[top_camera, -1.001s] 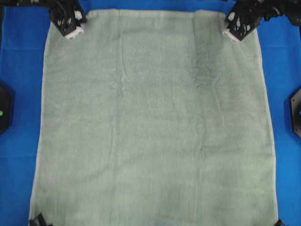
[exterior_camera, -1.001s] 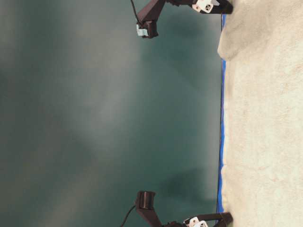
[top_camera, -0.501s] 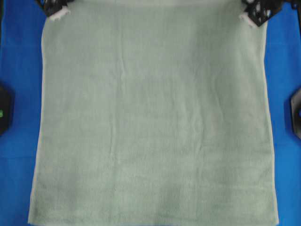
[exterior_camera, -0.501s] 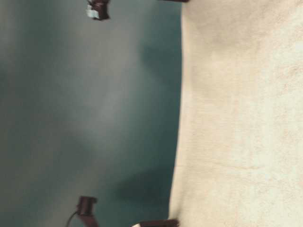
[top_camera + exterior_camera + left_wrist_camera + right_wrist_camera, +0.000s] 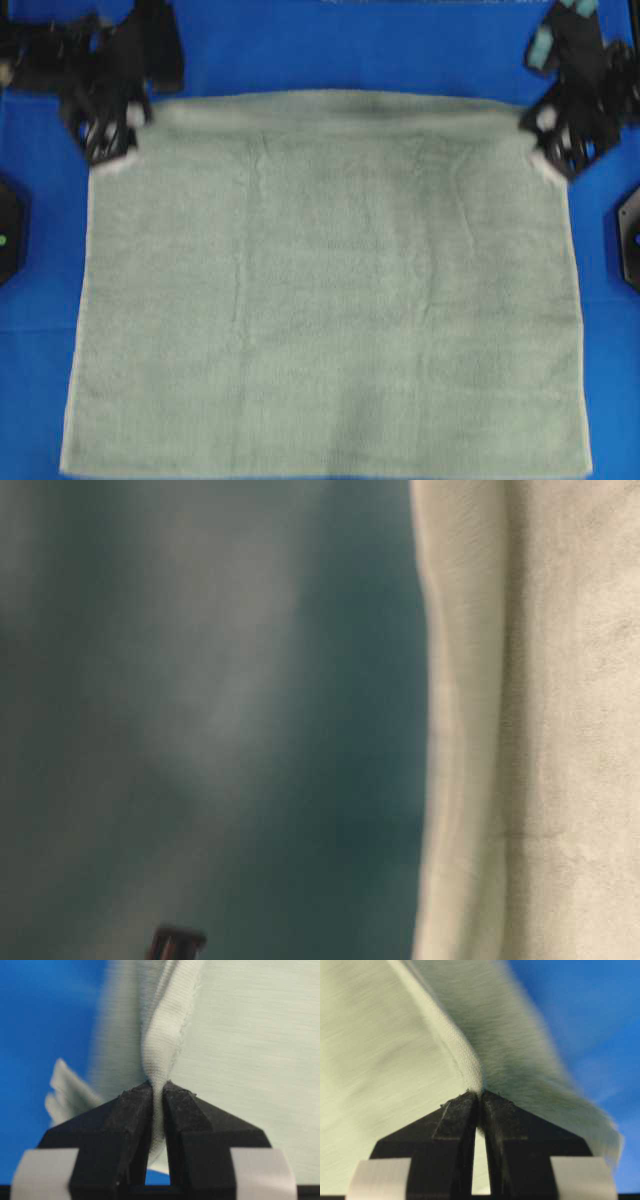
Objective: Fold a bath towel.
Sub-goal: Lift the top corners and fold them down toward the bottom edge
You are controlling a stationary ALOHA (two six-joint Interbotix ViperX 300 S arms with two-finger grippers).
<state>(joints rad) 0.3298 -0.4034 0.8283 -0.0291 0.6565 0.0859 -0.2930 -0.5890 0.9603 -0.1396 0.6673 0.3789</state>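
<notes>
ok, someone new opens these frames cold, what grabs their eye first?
The bath towel, a big pale green rectangle filling most of the bright blue cloth in the overhead view. Next, the left gripper and right gripper, each pinching a far corner, with that far edge lifted off the table. Both wrist views show hem clamped between shut jaws.
</notes>
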